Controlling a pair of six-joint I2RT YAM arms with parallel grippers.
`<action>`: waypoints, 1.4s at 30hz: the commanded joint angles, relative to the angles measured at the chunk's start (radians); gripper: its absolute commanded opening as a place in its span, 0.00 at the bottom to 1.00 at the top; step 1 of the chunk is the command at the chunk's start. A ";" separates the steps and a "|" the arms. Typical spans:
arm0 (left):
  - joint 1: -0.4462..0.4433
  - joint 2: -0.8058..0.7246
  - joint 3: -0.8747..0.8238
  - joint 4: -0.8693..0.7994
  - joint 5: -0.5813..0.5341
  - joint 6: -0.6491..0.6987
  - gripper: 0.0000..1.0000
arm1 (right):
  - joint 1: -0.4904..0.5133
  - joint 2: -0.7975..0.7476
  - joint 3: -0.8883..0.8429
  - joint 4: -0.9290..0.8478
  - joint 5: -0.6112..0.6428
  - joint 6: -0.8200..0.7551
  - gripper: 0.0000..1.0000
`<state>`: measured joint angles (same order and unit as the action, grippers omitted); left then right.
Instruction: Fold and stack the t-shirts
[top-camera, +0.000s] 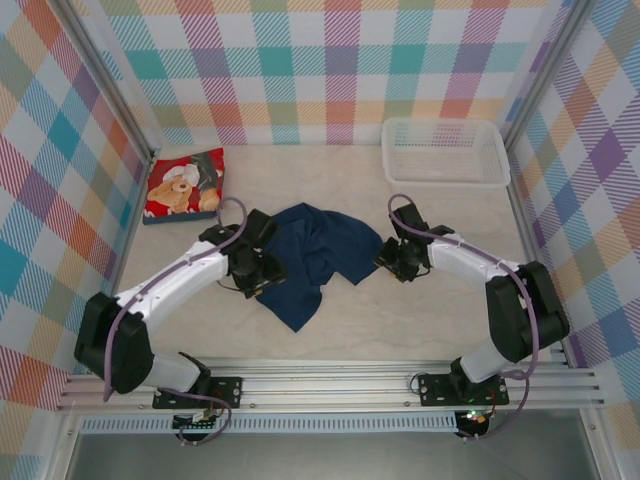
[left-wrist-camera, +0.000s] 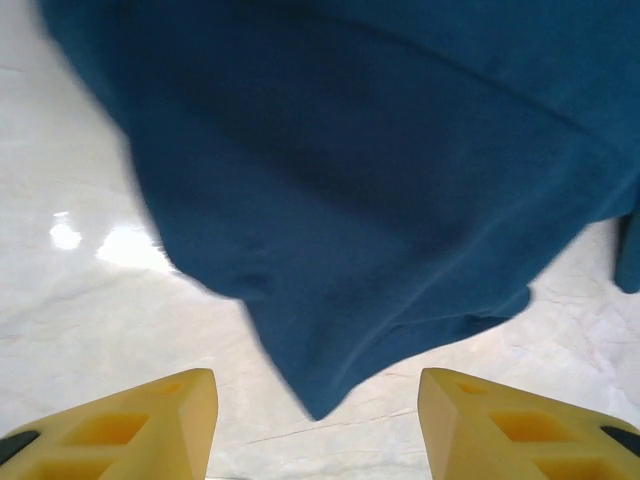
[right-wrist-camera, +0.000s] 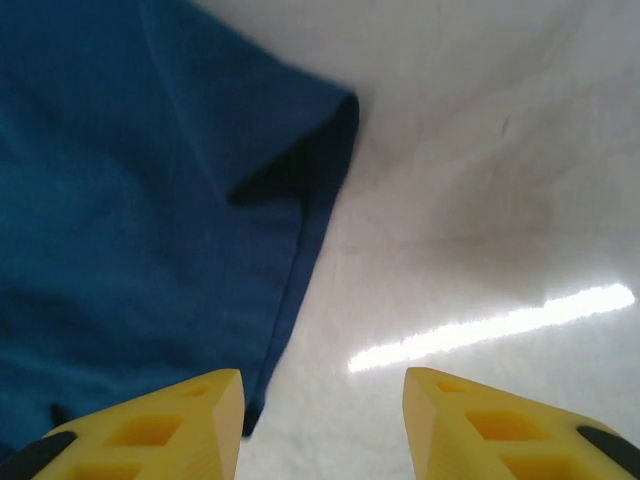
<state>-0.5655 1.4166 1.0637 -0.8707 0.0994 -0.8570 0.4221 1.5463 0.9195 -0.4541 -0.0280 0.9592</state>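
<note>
Navy shirt (top-camera: 318, 255) lies crumpled btw the left gripper (left-wrist-camera: 315, 405) & right gripper (right-wrist-camera: 322, 400), both part open w/ nothing held, one at each side edge prob. to grab corners, while the red shirt (top-camera: 185, 186) sits folded far-left, awaiting stacking.

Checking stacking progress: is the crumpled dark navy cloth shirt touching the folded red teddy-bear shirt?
Apart. The top view shows bare tabletop between the navy shirt and the red shirt.

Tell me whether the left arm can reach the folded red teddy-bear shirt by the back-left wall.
Probably yes. The left gripper, open beside the crumpled dark navy cloth shirt, holds nothing, and only bare pale tabletop lies between it and the folded red teddy-bear shirt.
</note>
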 joint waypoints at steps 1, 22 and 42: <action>-0.074 0.110 0.203 0.138 0.021 0.100 0.55 | -0.034 -0.069 -0.019 0.109 0.112 -0.011 0.42; -0.345 0.974 1.031 0.159 -0.181 -0.044 0.60 | -0.116 -0.644 -0.121 -0.393 0.189 -0.072 0.44; -0.304 1.220 1.357 -0.023 -0.214 0.034 0.03 | -0.120 -0.756 -0.166 -0.434 0.124 -0.091 0.44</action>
<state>-0.8902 2.6114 2.3878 -0.8146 -0.1181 -0.8581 0.3069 0.8040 0.7639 -0.8635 0.1089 0.8814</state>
